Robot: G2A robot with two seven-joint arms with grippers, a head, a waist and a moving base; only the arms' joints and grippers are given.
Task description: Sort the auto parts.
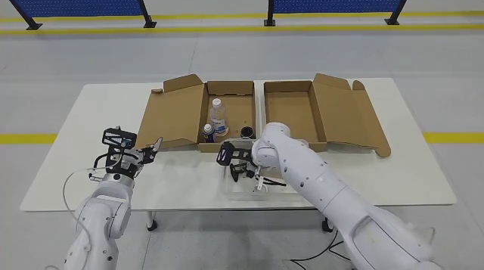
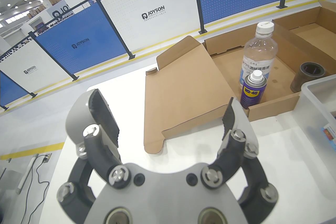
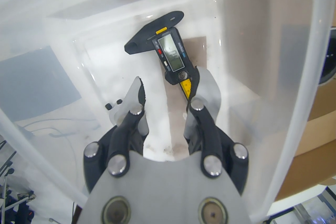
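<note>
A black digital caliper (image 3: 172, 57) with a yellow scale lies on the floor of a clear plastic bin (image 3: 296, 57). My right gripper (image 3: 168, 78) is down inside the bin, open, one finger (image 3: 207, 83) beside the caliper's beam and nothing gripped. In the top view the right gripper (image 1: 240, 170) sits in the bin (image 1: 231, 188) at the table's front. My left gripper (image 2: 164, 97) hangs open and empty over the table, left of the left cardboard box (image 2: 183, 93). That box holds a clear bottle (image 2: 258, 51), a blue spray can (image 2: 252, 91) and a dark cylinder (image 2: 309, 75).
Two open cardboard boxes stand side by side mid-table, the left box (image 1: 240, 88) and the right box (image 1: 291, 115), their flaps spread outward. Bottle (image 1: 218, 115), can (image 1: 208, 130) and cylinder (image 1: 247, 131) sit in the left one. Bare tabletop (image 1: 83, 156) lies at the left.
</note>
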